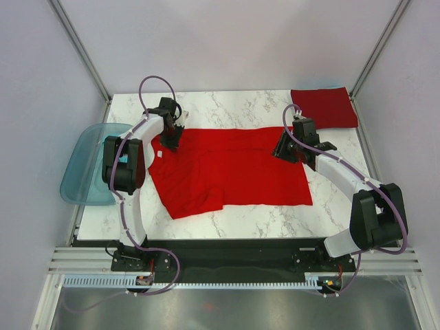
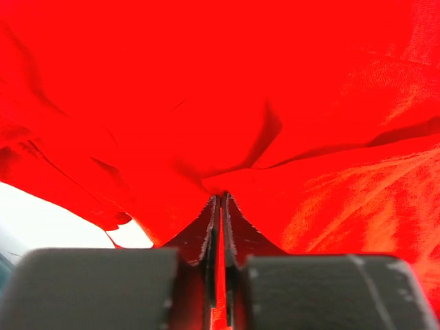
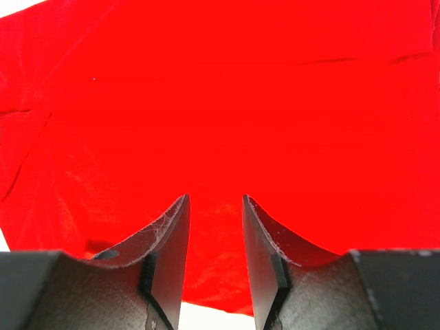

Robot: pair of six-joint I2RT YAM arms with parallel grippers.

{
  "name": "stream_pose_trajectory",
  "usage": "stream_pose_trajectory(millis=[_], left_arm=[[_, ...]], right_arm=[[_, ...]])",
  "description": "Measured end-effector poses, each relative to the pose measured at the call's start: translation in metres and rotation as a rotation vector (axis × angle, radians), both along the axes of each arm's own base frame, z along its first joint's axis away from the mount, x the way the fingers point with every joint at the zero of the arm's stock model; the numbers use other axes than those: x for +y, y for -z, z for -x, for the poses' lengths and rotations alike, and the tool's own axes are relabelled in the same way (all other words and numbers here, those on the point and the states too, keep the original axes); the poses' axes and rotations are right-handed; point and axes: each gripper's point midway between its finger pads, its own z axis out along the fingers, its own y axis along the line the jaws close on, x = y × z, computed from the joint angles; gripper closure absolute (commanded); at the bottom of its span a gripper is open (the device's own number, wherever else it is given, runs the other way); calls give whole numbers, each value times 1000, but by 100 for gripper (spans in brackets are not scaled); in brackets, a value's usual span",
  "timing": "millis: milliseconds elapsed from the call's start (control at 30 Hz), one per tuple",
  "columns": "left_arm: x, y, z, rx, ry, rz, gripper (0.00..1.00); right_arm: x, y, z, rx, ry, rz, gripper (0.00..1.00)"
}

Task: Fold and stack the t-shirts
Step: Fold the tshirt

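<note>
A bright red t-shirt [image 1: 227,172] lies spread out and rumpled on the marble table [image 1: 234,103]. My left gripper [image 1: 170,137] is at the shirt's far left corner. In the left wrist view the left gripper [image 2: 221,199] is shut on a pinch of the red t-shirt [image 2: 206,89], and a thin strip of cloth shows between the jaws. My right gripper [image 1: 282,148] is at the shirt's far right edge. Seen from the right wrist, the right gripper [image 3: 214,199] stands open just over the red t-shirt [image 3: 227,103]. A darker crimson t-shirt [image 1: 323,108] lies folded flat at the back right.
A translucent blue plastic tub [image 1: 86,165] hangs off the table's left edge, beside the left arm. Bare marble shows along the back and in front of the red shirt. Grey walls and metal frame posts enclose the table.
</note>
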Motion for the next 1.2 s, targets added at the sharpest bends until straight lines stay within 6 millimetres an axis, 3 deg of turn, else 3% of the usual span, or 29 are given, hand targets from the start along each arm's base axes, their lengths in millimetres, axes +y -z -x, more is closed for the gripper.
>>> stream_pose_trajectory(millis=[333, 567, 700, 900, 1200], left_arm=[[-3, -3, 1, -4, 6, 19, 98], [-13, -32, 15, -43, 23, 89, 98], [-20, -43, 29, -46, 27, 142, 98], [-32, -44, 52, -13, 22, 189, 98], [-72, -48, 90, 26, 68, 229, 98]], right_arm=[[0, 0, 0, 0, 0, 0, 56], [0, 0, 0, -2, 0, -1, 56], [0, -1, -1, -6, 0, -3, 56], [1, -1, -2, -8, -2, -5, 56], [4, -2, -2, -17, -13, -19, 56]])
